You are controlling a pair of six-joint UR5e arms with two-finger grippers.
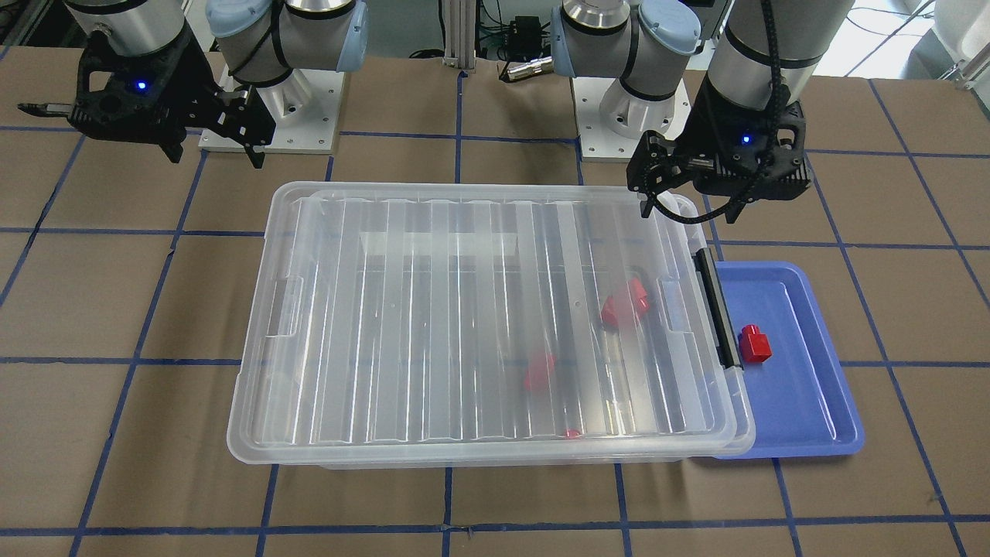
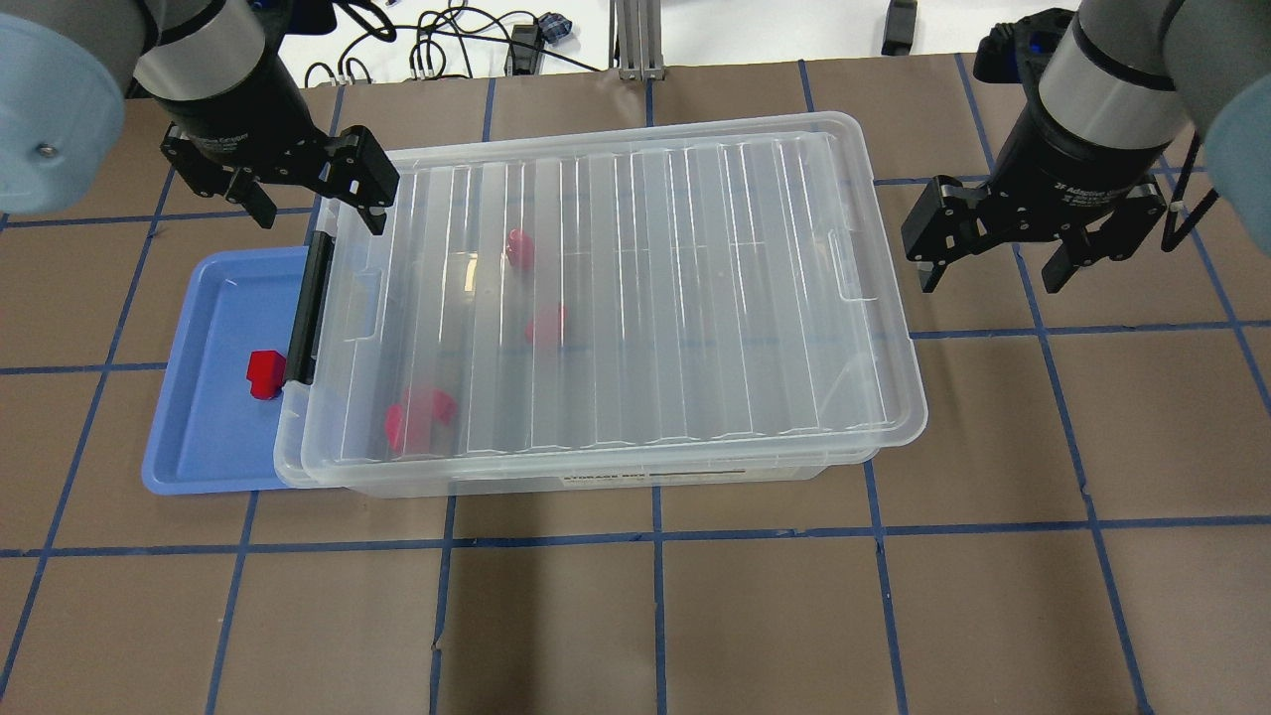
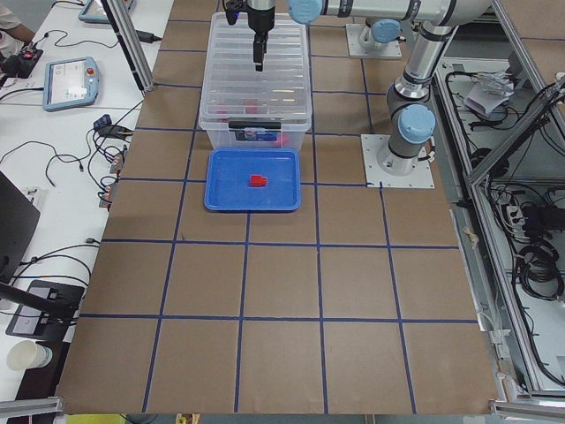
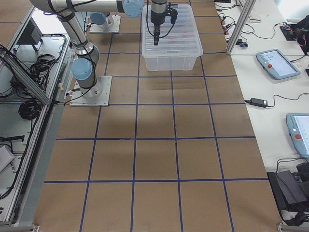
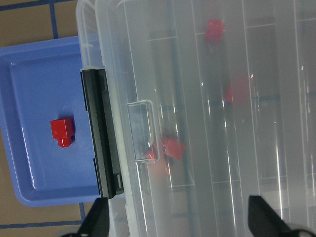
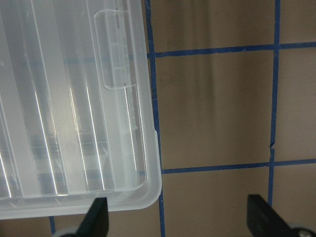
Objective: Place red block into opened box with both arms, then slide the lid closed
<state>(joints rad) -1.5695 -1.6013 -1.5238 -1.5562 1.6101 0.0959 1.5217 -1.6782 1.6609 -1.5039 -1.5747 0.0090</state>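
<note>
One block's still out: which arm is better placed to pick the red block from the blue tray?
Left. The left gripper hovers open near the blue tray holding the red block; the right gripper sits across the box.

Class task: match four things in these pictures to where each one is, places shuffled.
1 uncovered small red plastic block
2 clear ribbed plastic lid
3 left gripper
4 right gripper

A on clear plastic box
B over brown table, beside box
C in blue plastic tray
D over box's black-bar end

Pairs: 1-C, 2-A, 3-D, 4-B
</note>
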